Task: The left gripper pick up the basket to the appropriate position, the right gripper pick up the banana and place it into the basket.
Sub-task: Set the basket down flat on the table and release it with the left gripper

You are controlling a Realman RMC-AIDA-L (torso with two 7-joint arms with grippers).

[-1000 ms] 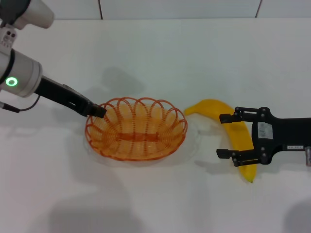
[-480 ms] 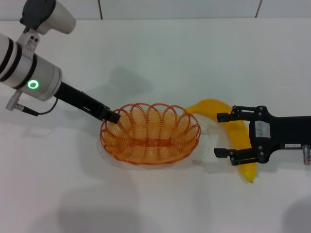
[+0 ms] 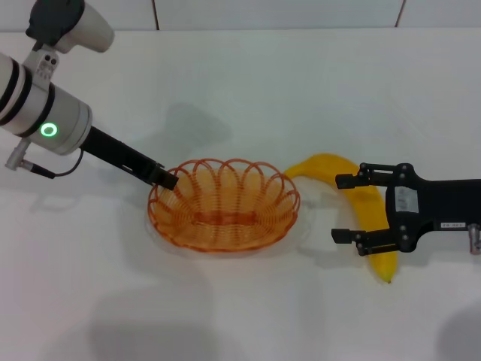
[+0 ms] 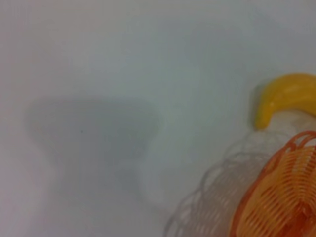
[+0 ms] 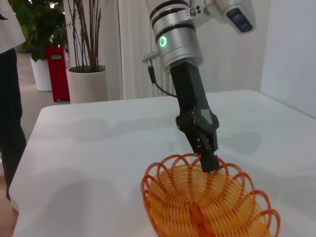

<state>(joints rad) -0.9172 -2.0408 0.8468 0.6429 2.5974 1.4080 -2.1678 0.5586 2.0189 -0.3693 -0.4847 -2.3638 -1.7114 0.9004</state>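
Basket [image 3: 222, 216] rim pinched by angled left hand [image 3: 167, 180], right hand [image 3: 344, 208] spread, above banana [image 3: 353, 199]

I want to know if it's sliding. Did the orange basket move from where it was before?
Yes. The basket, held at its rim by the left tool, has moved nearer the banana, which stays put under the open right tool.

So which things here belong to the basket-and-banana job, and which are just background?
Part of the job:
- basket, orange wire, gripped at its rim by the left tool
- banana, lying on the table beneath the open fingers of the right tool

Just there:
- white table
- potted plants and red bin in the room behind
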